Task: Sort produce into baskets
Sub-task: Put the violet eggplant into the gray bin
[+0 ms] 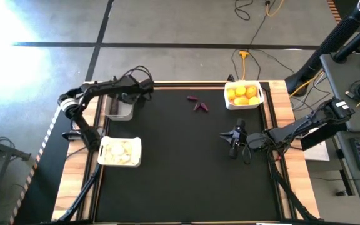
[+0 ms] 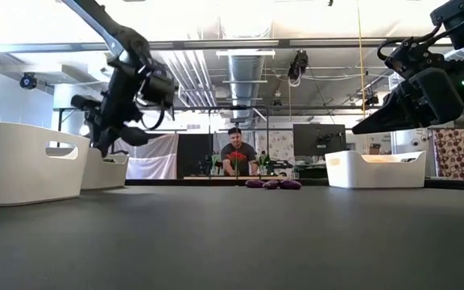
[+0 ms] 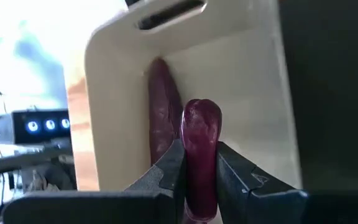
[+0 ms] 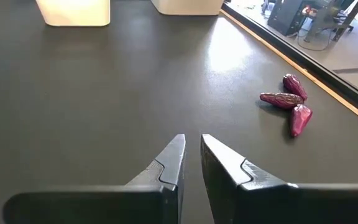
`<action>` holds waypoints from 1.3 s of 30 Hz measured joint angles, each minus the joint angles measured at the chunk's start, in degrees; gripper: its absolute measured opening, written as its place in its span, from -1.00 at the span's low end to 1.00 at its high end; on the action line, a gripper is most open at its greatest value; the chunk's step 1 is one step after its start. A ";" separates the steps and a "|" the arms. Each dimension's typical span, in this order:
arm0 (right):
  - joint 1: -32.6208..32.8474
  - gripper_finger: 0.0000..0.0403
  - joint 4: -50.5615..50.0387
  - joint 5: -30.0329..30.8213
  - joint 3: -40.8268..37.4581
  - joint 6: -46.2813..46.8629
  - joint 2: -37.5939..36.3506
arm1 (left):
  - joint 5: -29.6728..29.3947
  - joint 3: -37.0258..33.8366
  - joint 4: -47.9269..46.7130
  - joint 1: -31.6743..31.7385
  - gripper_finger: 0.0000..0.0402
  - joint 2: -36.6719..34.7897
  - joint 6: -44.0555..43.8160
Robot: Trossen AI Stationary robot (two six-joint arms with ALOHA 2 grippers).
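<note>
Step in hand: depositing an eggplant piece. The left pincer (image 3: 199, 171) is clamped on a purple eggplant piece (image 3: 201, 134) and hangs over the greyish narrow basket (image 1: 118, 109) at the counter's left edge, far half. One eggplant piece (image 3: 162, 106) already lies inside that basket against its wall. The next move calls for parting the fingers so the held piece drops in beside it.

Nearer along the left edge, a white basket (image 1: 136, 145) holds whitish garlic-like bulbs (image 1: 117, 150).

Three eggplant pieces (image 1: 197, 104) remain loose on the counter (image 1: 180, 169) near the far edge, close together.

The right pincer (image 4: 191, 158) hovers right of centre, its fingers nearly together and holding nothing.

At the far right corner, a white basket (image 1: 259, 87) holds yellow and orange citrus fruits (image 1: 243, 95).
</note>
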 joint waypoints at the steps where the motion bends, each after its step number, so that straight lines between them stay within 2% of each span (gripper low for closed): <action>1: 0.00 -0.79 -0.03 0.00 0.00 0.00 0.00 | 0.68 -0.42 0.63 0.91 -0.78 0.21 0.71; 5: 0.00 -0.79 -0.01 0.00 0.00 -0.30 0.00 | 1.31 -1.24 2.03 2.90 -0.78 0.60 1.87; 9: 0.00 -0.79 -0.02 0.00 0.00 -0.35 0.00 | -0.71 -1.59 2.04 3.34 -0.72 0.61 1.62; 18: 0.00 -0.79 -0.04 0.00 0.00 -0.17 0.00 | -0.98 -1.91 1.57 3.47 -0.25 0.61 1.59; 22: 0.00 -0.79 -0.04 0.00 0.00 -0.37 0.00 | -0.73 1.74 -0.27 2.64 -0.13 0.37 3.03; 26: -0.02 -0.79 -0.03 0.00 0.00 -0.72 0.00 | 1.35 8.45 0.44 -0.48 -0.10 0.29 3.23; 28: -0.02 -0.79 -0.02 0.00 0.00 -0.72 0.00 | 3.13 11.39 4.19 -3.48 -0.10 0.20 4.62; 31: -0.02 -0.79 -0.02 0.00 0.00 -0.73 0.00 | 4.59 13.56 14.97 -9.83 -0.10 0.17 10.84; 35: -0.02 -0.79 -0.02 0.00 0.00 -0.50 0.00 | 5.10 13.14 33.67 -18.54 -0.10 0.93 20.37; 39: -0.02 -0.79 -0.01 0.00 0.00 -0.48 0.00 | 7.22 11.35 49.34 -23.96 -0.10 4.35 23.12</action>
